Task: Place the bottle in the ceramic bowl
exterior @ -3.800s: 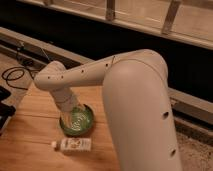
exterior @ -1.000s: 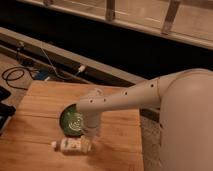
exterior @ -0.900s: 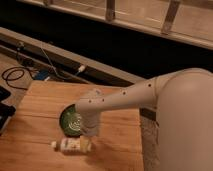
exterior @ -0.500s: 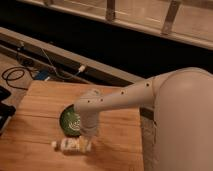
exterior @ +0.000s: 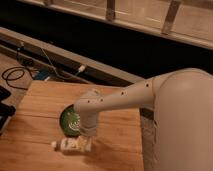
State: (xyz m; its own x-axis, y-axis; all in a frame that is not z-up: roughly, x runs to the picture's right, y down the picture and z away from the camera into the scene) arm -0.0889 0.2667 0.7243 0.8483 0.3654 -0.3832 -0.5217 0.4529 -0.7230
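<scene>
Wooden table (exterior: pixel 117 137): my gripper (exterior: pixel 86 141) sits over the bottle (exterior: pixel 67 145), jaws spread. Grasp step, I think; next close, lift, move to ceramic bowl (exterior: pixel 67 120).

A wooden table (exterior: pixel 117 107) carries the ceramic bowl (exterior: pixel 68 120), the bottle (exterior: pixel 70 145) lying just beside it.

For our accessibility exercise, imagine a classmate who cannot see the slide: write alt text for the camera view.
A white robot arm reaches down so that its gripper sits over one end of a bottle lying on its side on a wooden table. A dark green ceramic bowl stands just behind the bottle.
</scene>
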